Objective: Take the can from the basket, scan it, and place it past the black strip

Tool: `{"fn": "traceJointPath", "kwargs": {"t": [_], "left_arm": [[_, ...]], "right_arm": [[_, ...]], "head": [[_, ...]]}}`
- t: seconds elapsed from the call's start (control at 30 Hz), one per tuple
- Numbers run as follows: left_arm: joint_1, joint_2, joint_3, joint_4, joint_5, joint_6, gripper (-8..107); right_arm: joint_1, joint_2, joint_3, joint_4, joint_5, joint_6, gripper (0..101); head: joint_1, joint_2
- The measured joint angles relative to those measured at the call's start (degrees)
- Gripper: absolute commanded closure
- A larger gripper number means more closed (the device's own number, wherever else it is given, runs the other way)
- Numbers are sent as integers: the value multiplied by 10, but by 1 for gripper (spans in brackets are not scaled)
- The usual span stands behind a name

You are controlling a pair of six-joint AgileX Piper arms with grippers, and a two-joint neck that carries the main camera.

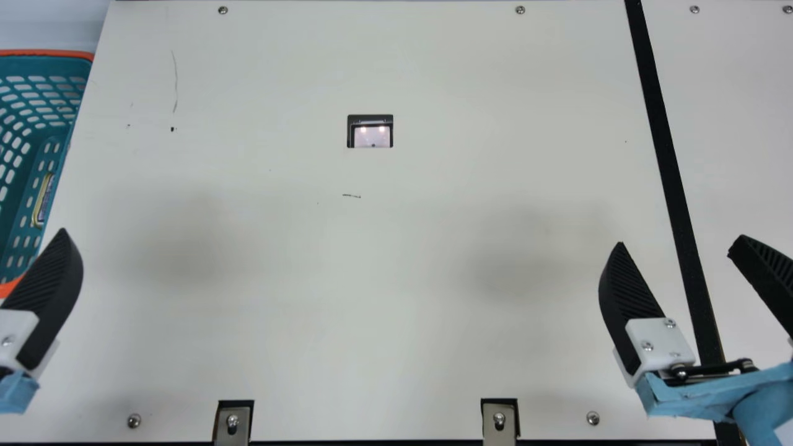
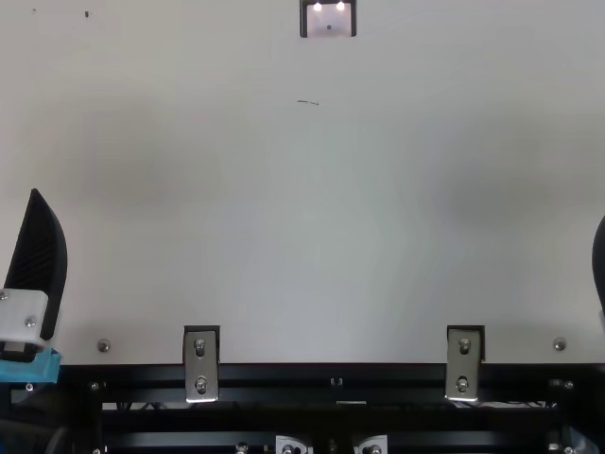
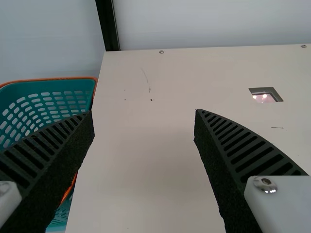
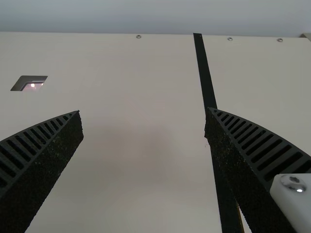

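At the main view's left edge, one finger of my left gripper [image 1: 48, 288] shows beside the near end of the teal basket [image 1: 46, 54]. A small gold-edged item [image 1: 42, 201], possibly the can, lies low in the basket; its shape is mostly hidden. In the left wrist view my left gripper [image 3: 145, 112] is open and empty, with the basket [image 3: 48, 79] beyond one finger. My right gripper [image 1: 676, 246] stands open, its fingers either side of the black strip [image 1: 666, 161]. The right wrist view shows the right gripper [image 4: 144, 111] holding nothing.
A scanner window [image 1: 372, 133] with two small lights is set into the cream table [image 1: 433, 248], between the basket and the strip. Metal clips [image 1: 233, 424] sit along the table's near edge. A pale wall rises behind the far edge.
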Motion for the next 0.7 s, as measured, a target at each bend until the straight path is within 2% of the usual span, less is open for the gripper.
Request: {"fn": "traceJointPath", "kwargs": {"t": [0.7], "left_arm": [[0,0,0,0,0,0,9]], "right_arm": [[0,0,0,0,0,0,0]], "head": [[-3,0]]}}
